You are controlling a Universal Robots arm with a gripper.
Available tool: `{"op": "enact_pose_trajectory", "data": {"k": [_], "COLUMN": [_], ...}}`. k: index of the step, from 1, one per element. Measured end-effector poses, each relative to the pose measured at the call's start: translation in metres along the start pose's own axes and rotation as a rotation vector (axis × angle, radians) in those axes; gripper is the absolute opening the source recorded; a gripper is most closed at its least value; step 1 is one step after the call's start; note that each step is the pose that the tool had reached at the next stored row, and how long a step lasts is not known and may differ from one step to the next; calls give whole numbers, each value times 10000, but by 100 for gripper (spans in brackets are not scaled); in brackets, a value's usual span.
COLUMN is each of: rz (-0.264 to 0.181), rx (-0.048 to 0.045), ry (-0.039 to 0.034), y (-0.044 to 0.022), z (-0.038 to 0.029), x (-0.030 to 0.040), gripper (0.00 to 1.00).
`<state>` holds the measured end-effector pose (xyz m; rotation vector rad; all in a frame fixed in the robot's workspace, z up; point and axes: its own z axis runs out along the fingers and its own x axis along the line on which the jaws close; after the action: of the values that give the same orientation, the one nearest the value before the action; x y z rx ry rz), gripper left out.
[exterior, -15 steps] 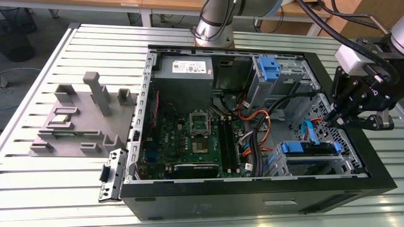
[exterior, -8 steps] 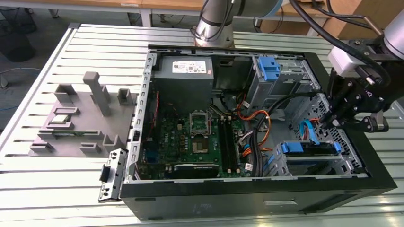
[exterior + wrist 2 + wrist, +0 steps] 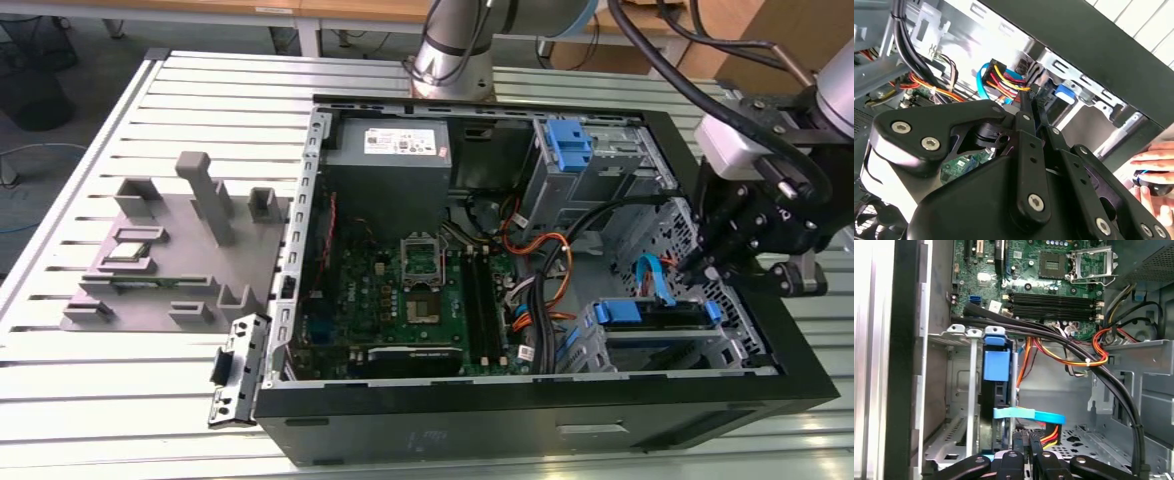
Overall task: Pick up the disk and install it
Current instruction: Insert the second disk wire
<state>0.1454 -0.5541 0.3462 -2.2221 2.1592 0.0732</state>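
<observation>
The disk (image 3: 650,313) sits in the drive cage at the corner of the open computer case (image 3: 534,420) on the exterior view's right, a blue rail on each side. The first wrist view has it edge-on in its bay, the disk (image 3: 1000,395) dark beneath a blue rail tab. My gripper (image 3: 697,270) reaches into the case just above the disk. Its two fingers stand close together in both wrist views, gripper (image 3: 1025,439), gripper (image 3: 1030,94), with nothing visibly held. They are beside a connector with red and yellow wires (image 3: 1049,436) and a light-blue flat cable (image 3: 1029,415).
A grey power-supply box (image 3: 387,142) and a blue latch (image 3: 567,146) sit at the far end of the case, the motherboard (image 3: 427,280) in the middle. Black cable bundles (image 3: 1079,352) cross the case beside the cage. A grey fixture (image 3: 174,250) stands on the table. A person's hand (image 3: 1154,162) is outside the case.
</observation>
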Motion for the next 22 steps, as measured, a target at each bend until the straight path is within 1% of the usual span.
{"op": "enact_pose_trajectory", "data": {"k": [7, 11, 18, 22], "rz": [0, 0, 0, 0], "rx": [1, 2, 1, 1], "ry": [1, 0, 0, 0], "y": [12, 16, 24, 28], "z": [7, 11, 18, 35], "x": [100, 126, 194, 206], "gripper": [16, 16, 16, 16]}}
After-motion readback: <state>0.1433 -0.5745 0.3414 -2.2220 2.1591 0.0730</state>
